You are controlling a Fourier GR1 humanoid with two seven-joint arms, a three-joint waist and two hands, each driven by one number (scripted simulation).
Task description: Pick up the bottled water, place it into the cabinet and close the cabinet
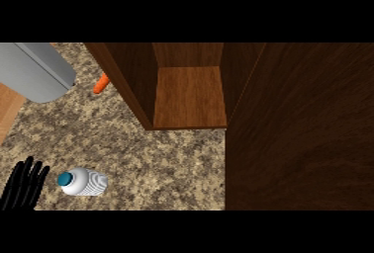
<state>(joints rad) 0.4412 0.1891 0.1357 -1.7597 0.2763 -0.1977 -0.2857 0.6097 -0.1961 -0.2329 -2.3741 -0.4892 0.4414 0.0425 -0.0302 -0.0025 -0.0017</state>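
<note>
The bottled water [84, 182], white ribbed with a teal cap, lies on the speckled counter at the lower left, cap pointing left. My left hand [24, 185] rests at the lower left edge with fingers straight and pointing up, a short gap left of the bottle, not touching it. The wooden cabinet [190, 96] stands at top centre with its inner shelf exposed. Its open door [300, 128] fills the right side of the view. My right hand does not show.
A grey rounded appliance [35, 71] sits at the top left. An orange carrot-like item [101, 84] pokes out beside the cabinet's left wall. A strip of light wood [7, 111] shows at the left edge. The granite counter [139, 153] spreads between bottle and cabinet.
</note>
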